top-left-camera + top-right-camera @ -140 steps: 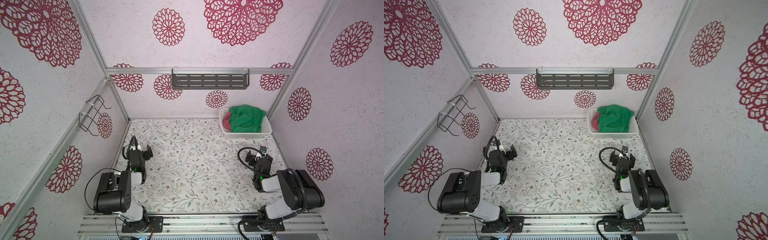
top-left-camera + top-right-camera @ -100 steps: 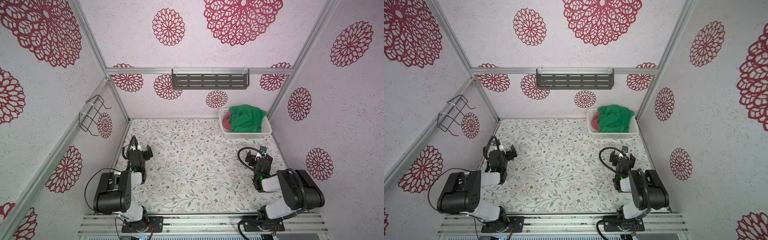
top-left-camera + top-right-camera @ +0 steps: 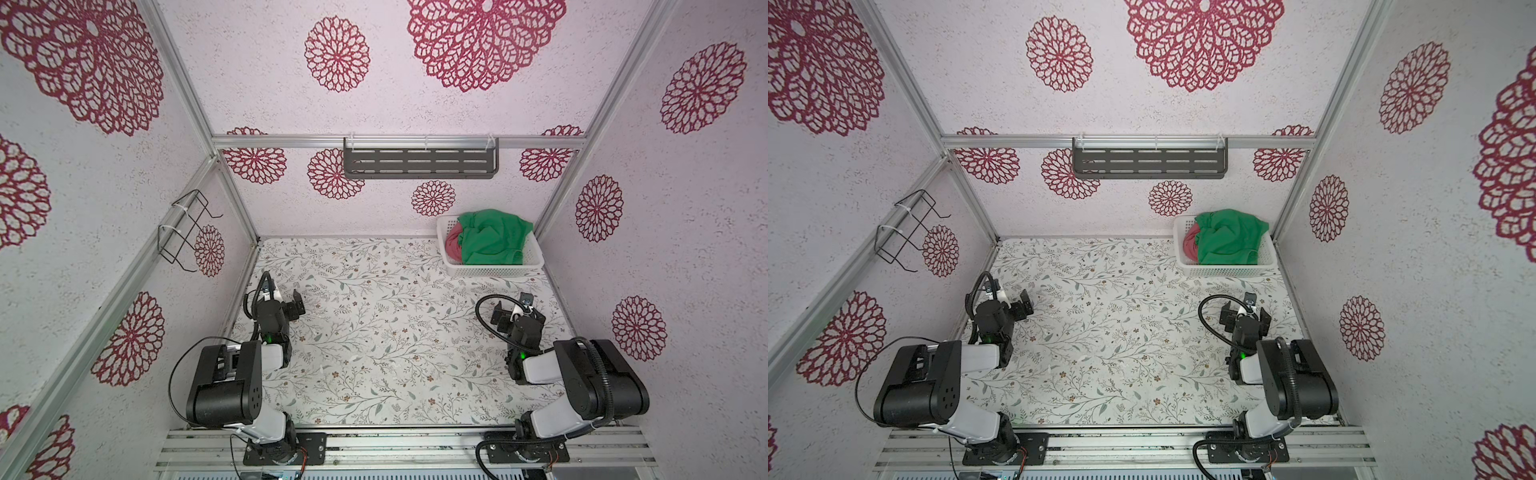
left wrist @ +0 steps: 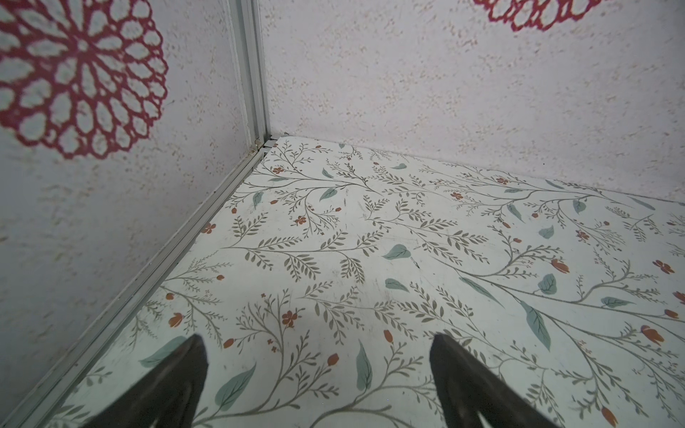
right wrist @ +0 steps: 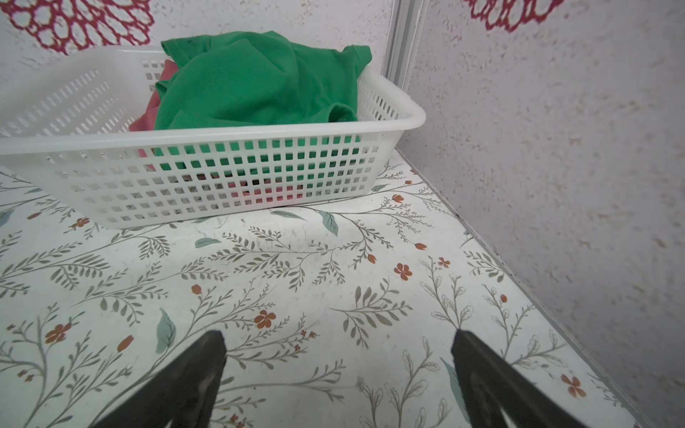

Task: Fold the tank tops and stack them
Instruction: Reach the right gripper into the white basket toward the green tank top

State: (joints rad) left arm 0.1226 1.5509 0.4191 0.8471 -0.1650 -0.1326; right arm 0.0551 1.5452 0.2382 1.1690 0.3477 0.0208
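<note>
Tank tops (image 3: 486, 241) lie crumpled in your basket (image 3: 490, 271), green over red; left hand (image 4: 317, 336) and right hand (image 5: 338, 332) spread wide, empty.

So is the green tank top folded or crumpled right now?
Crumpled: the green tank top lies bunched in wrinkles inside the white basket, atop the pinkish red tank top.

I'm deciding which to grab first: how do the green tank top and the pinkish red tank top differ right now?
The green tank top lies on top, while the pinkish red tank top sits mostly beneath it. Most of the green tank top shows. The pinkish red tank top shows only a strip at its left edge in both top views. Both are crumpled and unfolded inside the white basket.
</note>
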